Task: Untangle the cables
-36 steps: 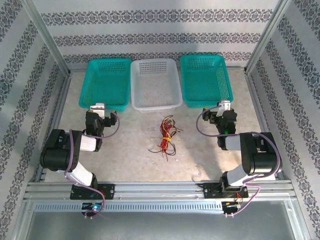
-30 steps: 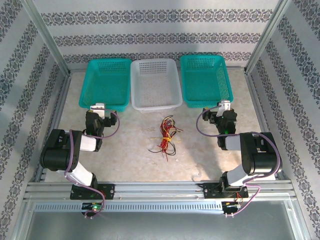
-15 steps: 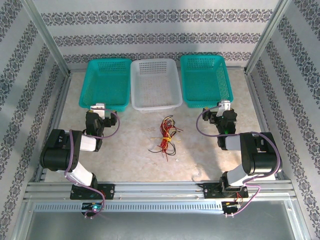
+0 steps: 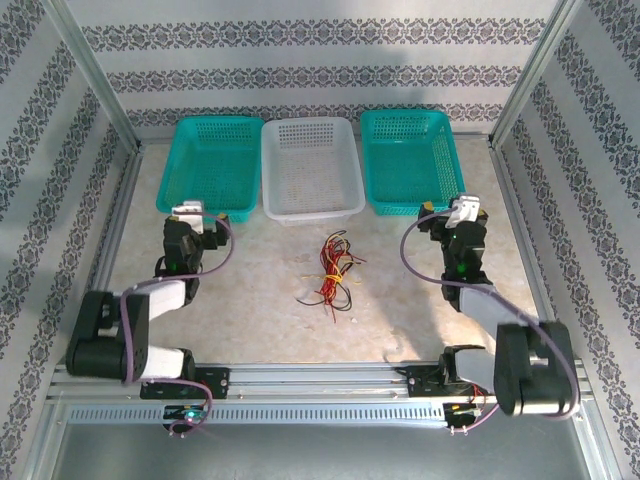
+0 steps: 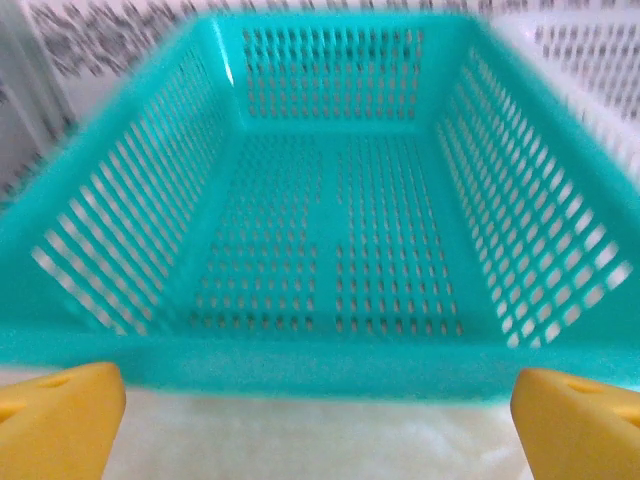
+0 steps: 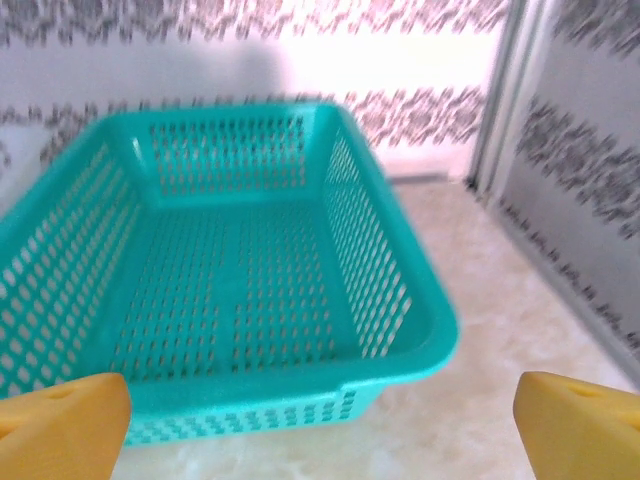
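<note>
The cables (image 4: 331, 270) lie in one tangled heap of red, yellow and black strands at the middle of the table, touched by neither arm. My left gripper (image 4: 190, 213) hovers well left of the heap, by the near rim of the left teal basket (image 4: 211, 166). Its yellow fingertips (image 5: 60, 420) stand far apart, open, with bare table between them. My right gripper (image 4: 460, 210) is far right of the heap, in front of the right teal basket (image 4: 410, 158). It is open too, its yellow fingertips (image 6: 575, 425) wide apart and holding nothing.
A white basket (image 4: 310, 168) stands between the two teal ones along the back. The left teal basket (image 5: 330, 200) and right teal basket (image 6: 230, 270) look empty close up. Metal frame posts and patterned walls close in both sides; an aluminium rail runs along the near edge.
Both arms have moved: the left gripper rose almost in place, the right gripper rose and shifted right toward the right teal basket. The cables have not moved.
</note>
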Available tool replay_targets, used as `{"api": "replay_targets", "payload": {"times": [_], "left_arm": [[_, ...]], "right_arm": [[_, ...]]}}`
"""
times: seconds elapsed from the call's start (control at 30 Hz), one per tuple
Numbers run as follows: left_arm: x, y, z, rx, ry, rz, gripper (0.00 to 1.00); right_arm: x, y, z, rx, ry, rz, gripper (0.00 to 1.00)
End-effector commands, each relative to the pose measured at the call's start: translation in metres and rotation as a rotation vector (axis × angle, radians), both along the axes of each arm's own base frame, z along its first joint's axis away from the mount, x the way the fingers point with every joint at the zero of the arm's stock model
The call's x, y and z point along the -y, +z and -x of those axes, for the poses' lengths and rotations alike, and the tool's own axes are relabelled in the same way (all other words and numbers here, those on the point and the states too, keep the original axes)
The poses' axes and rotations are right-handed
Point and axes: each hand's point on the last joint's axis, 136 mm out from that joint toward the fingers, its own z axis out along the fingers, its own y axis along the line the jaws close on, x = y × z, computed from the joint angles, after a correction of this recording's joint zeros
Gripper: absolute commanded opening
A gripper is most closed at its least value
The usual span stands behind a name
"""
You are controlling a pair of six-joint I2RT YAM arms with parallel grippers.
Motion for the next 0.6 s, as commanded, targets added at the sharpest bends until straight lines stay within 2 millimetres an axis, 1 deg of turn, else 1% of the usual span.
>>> {"api": "replay_targets", "payload": {"times": [0.0,0.1,0.13,0.17,0.2,0.3,0.37,0.43,0.47,0.5,0.53,0.57], "left_arm": [[-0.002,0.003,0.017,-0.047,0.067,0.039,0.99],[-0.001,0.009,0.036,-0.073,0.148,-0.011,0.99],[0.001,0.013,0.042,-0.083,0.169,-0.035,0.99],[0.002,0.017,0.046,-0.089,0.188,-0.048,0.99],[0.003,0.019,0.051,-0.103,0.198,-0.041,0.99],[0.010,0.022,0.064,-0.152,0.205,0.051,0.99],[0.023,0.029,0.072,-0.185,0.165,0.099,0.99],[0.043,0.040,0.077,-0.198,0.090,0.153,0.99],[0.053,0.044,0.079,-0.204,0.050,0.181,0.99],[0.064,0.052,0.081,-0.204,0.008,0.218,0.99],[0.075,0.060,0.082,-0.207,-0.034,0.253,0.99],[0.082,0.068,0.082,-0.208,-0.060,0.276,0.99]], "right_arm": [[0.017,-0.028,0.029,-0.119,-0.124,-0.006,0.98],[0.019,-0.023,0.046,-0.141,-0.153,-0.034,0.98],[0.020,-0.022,0.054,-0.162,-0.175,-0.053,0.98],[0.021,-0.027,0.062,-0.188,-0.189,-0.069,0.98],[0.022,-0.016,0.067,-0.183,-0.205,-0.097,0.98],[0.022,-0.013,0.091,-0.234,-0.234,-0.189,0.98],[0.011,-0.007,0.103,-0.279,-0.203,-0.264,0.99],[-0.010,-0.007,0.112,-0.372,-0.131,-0.319,0.98],[-0.018,-0.009,0.117,-0.430,-0.124,-0.329,0.98],[-0.025,-0.008,0.122,-0.489,-0.126,-0.301,0.98],[-0.032,-0.003,0.129,-0.531,-0.157,-0.254,0.98],[-0.038,0.007,0.132,-0.543,-0.170,-0.189,0.98]]}}
